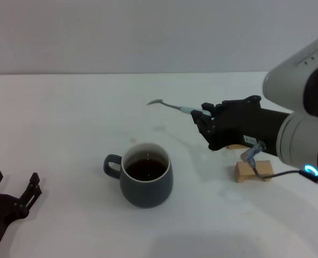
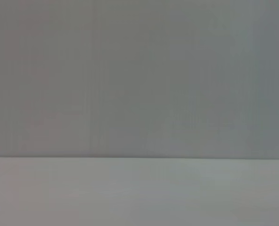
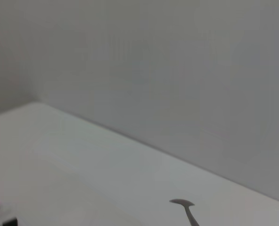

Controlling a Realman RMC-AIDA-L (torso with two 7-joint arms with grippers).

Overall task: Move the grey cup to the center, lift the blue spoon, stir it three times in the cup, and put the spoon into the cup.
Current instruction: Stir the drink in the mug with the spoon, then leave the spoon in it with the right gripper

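The grey cup stands on the white table near the middle, handle to the left, dark liquid inside. My right gripper is shut on the pale-blue handle of the blue spoon and holds it in the air, above and behind the cup to its right. The spoon's metal bowl points left, away from the gripper. The spoon's bowl also shows in the right wrist view. My left gripper is open and empty at the front left of the table, well left of the cup.
Two small tan wooden blocks lie on the table to the right of the cup, under my right arm. The left wrist view shows only the white table top and a plain wall.
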